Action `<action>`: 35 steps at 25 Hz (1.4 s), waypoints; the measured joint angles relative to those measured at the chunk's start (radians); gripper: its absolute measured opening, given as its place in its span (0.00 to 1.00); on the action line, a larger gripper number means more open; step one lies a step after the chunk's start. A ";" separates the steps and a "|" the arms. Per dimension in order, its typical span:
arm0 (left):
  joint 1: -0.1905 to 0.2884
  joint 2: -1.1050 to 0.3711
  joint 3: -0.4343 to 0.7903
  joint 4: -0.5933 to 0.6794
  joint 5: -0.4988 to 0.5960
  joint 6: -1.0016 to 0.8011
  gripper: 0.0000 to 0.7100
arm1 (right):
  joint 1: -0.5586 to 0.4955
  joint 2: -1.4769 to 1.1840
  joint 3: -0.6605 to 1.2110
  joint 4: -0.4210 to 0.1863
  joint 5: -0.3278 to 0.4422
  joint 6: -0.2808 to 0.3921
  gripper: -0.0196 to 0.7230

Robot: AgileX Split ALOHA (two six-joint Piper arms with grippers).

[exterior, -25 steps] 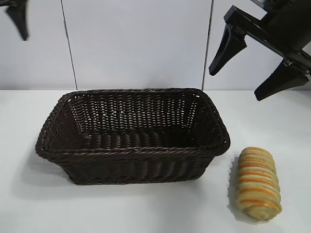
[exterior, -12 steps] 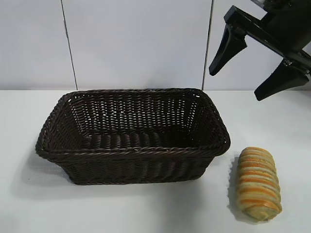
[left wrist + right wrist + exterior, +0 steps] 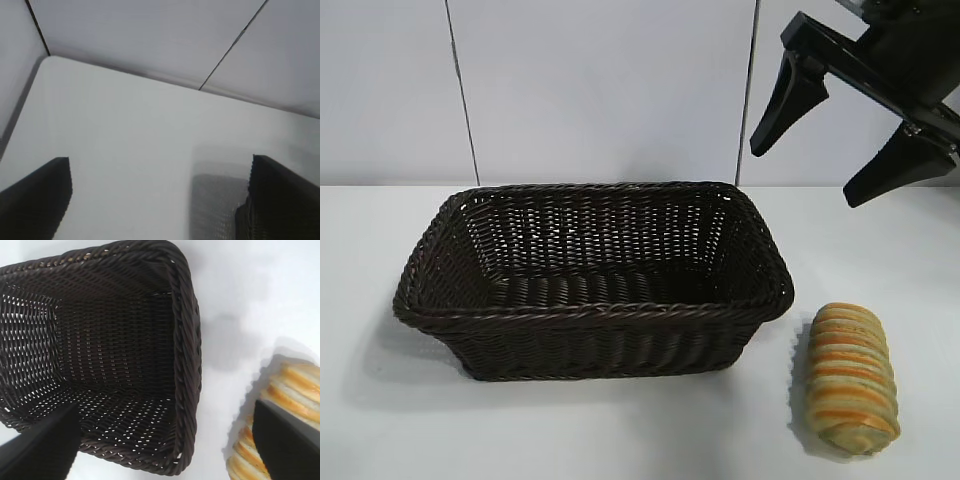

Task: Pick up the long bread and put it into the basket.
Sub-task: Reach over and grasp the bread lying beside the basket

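The long bread, tan with orange-brown stripes, lies on the white table to the right of the basket, near the front edge. The dark woven basket sits mid-table with nothing inside. My right gripper hangs open high above the basket's far right corner and behind the bread. In the right wrist view, the right gripper spans the basket's corner, and the bread shows beside one finger. The left gripper is open over bare table with nothing between its fingers; it is outside the exterior view.
A white panelled wall rises behind the table. White tabletop surrounds the bread on the right and runs along the front of the basket.
The left gripper's fingertip, seen at the exterior view's top left corner a second ago, has moved out of that view. The right gripper, bread and basket have not moved.
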 joint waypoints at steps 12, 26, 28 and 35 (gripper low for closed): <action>-0.259 -0.599 0.611 0.327 -0.081 0.009 0.98 | 0.000 -0.020 -0.063 -0.001 0.019 -0.005 0.92; -0.259 -1.127 1.217 0.246 -0.090 -0.133 0.98 | 0.000 -0.020 -0.078 -0.015 0.027 -0.019 0.92; -0.259 -1.182 1.271 0.242 -0.090 -0.136 0.98 | 0.000 -0.020 -0.078 -0.016 0.028 -0.019 0.92; -0.259 -1.256 1.371 0.239 -0.090 -0.138 0.97 | 0.000 -0.020 -0.078 -0.059 0.073 -0.019 0.92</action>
